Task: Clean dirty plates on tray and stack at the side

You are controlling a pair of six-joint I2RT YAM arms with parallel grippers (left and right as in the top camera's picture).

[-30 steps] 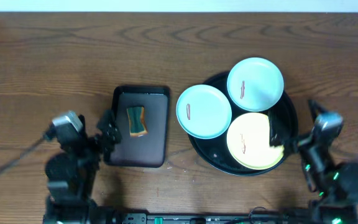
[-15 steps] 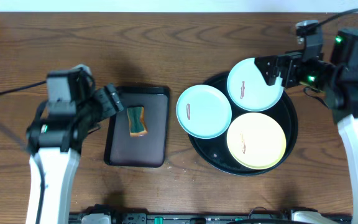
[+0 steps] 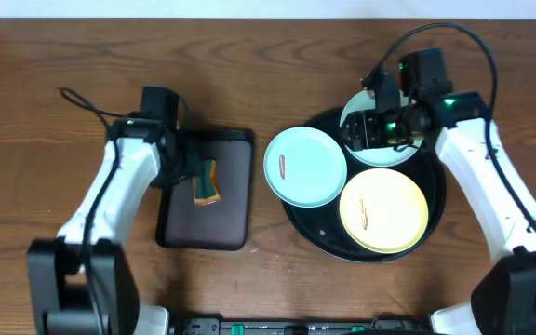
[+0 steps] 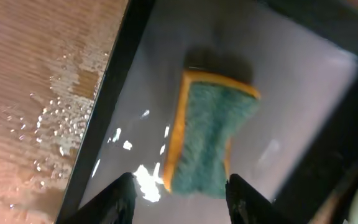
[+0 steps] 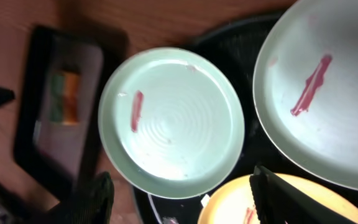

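The round black tray (image 3: 319, 228) holds three plates. A pale blue plate (image 3: 305, 166) with a red smear overhangs its left rim. A second pale blue plate (image 3: 384, 154) at the back is mostly hidden by my right arm. A pale yellow plate (image 3: 383, 210) lies at the front. My right gripper (image 3: 361, 130) hovers open and empty over the back plate. The right wrist view shows the left plate (image 5: 173, 121), the smeared back plate (image 5: 322, 87) and the yellow plate (image 5: 229, 208) between the open fingers (image 5: 185, 202). My left gripper (image 3: 186, 172) is open.
A green and orange sponge (image 3: 206, 181) lies on a dark brown rectangular tray (image 3: 226, 223) left of the round tray. In the left wrist view the sponge (image 4: 210, 140) lies just ahead of my open fingers (image 4: 182, 202), untouched. Wet spots mark the wood (image 4: 48, 124).
My left arm has swung in over the rectangular tray, close to the sponge. My right arm has moved left and down over the back plate. The plates have not moved.
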